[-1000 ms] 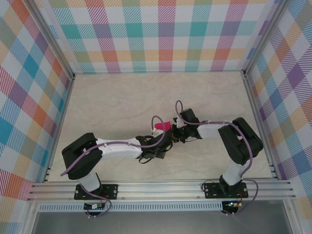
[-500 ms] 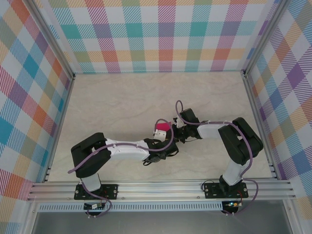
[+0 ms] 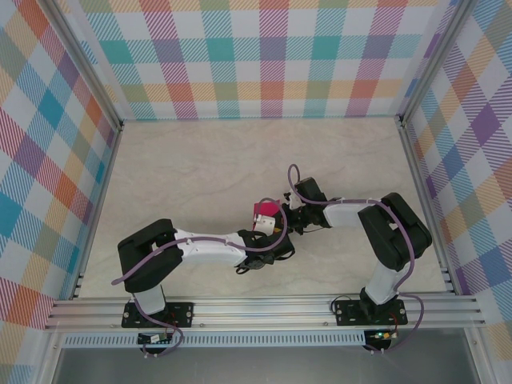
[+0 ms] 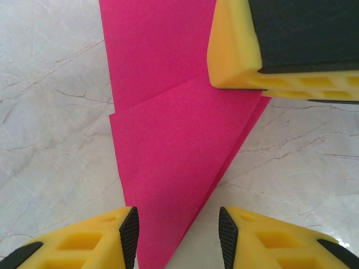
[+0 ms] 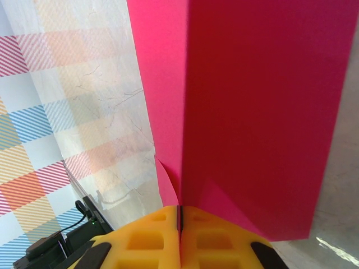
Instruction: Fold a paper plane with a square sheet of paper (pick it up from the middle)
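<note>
The right fingers (image 5: 168,227) are pinched tight on the square sheet of paper (image 5: 252,112), which is creased into a narrow, pointed shape. It sits near the middle of the worktop (image 3: 200,160), between the two arms; I can't tell whether its tip touches the surface. The left fingers (image 4: 126,238) stand part-way apart and straddle the paper's pointed end without squeezing it, as far as I can see.

My worry is the next squeeze. The offset edges in the left wrist view suggest the layers sit a bit askew. If the left pair closes on them like that, the crease would likely set crooked and the plane would come out lopsided. A pull from one arm against the other's clamp could tear such thin paper, or drag it out of the right pair's hold. The two sets of fingers are also very close together, so a small misjudgement could knock them into each other.

Counting: one pink sheet, two arms, two pairs of fingers, one worktop, three chequered walls (image 3: 272,56)
</note>
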Controlling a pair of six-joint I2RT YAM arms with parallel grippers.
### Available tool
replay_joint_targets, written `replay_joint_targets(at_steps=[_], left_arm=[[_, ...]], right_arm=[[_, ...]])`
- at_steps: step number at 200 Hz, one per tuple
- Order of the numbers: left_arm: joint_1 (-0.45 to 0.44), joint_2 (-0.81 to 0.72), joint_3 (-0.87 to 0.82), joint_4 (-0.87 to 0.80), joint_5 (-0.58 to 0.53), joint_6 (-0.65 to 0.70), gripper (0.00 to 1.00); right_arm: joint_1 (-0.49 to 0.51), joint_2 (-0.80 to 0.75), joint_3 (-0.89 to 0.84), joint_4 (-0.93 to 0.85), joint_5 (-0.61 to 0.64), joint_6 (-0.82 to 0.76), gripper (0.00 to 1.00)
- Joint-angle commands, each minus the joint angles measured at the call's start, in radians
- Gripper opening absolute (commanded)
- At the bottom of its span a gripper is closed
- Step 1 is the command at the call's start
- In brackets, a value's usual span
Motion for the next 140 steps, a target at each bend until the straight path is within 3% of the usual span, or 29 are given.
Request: replay_joint_targets(at_steps=[1, 63, 140], left_arm=[[-0.013, 0.022, 0.015, -0.020, -0.037, -0.005, 0.42], [-0.013, 0.039, 0.010, -0.031, -0.065, -0.025, 0.38], [-0.013, 0.031, 0.009, -0.053, -0.093, -0.034, 0.23]], right_arm=[[0.004, -0.019, 0.029, -0.005, -0.019, 0.002, 0.03], [0.004, -0.020, 0.032, -0.009, -0.021, 0.004, 0.03], [0.004, -0.020, 0.031, -0.011, -0.020, 0.003, 0.03]])
